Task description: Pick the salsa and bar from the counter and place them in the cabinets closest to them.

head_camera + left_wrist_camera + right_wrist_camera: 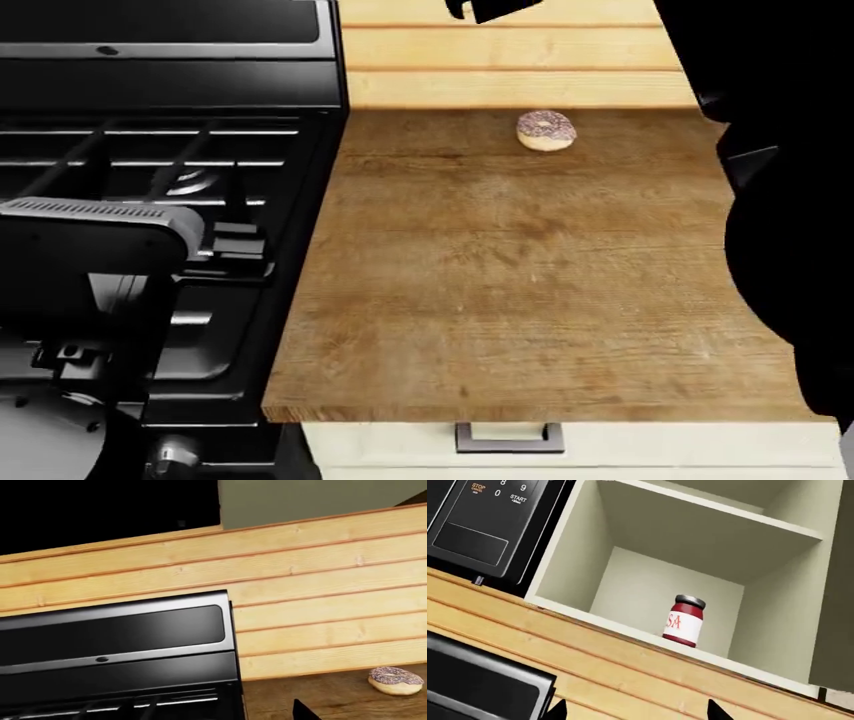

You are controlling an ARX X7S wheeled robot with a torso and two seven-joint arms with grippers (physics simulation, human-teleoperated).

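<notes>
One jar of salsa [683, 621] is what we log first: dark red contents, white label, grey lid, upright on the bottom shelf of an open pale cabinet [627, 580], near the shelf's front edge and apart from both side walls. From the right wrist camera we see a microwave panel [480, 520] beside the cabinet and a plank wall [627, 665] beneath it. Only two dark fingertips [715, 711] of the right claw show, set apart with nothing between them, so we record it as wide and empty.

On the wooden counter [534, 300], in the head view, we list one sprinkled doughnut [546, 130] at twelve o'clock, close to the wall. A black stove [160, 200] adjoins the counter at nine o'clock; a drawer handle [509, 437] sits at six o'clock.

We find the bar in none of the views.

The left arm [94, 260] hangs over the stove; we cannot tell its claw's state.
</notes>
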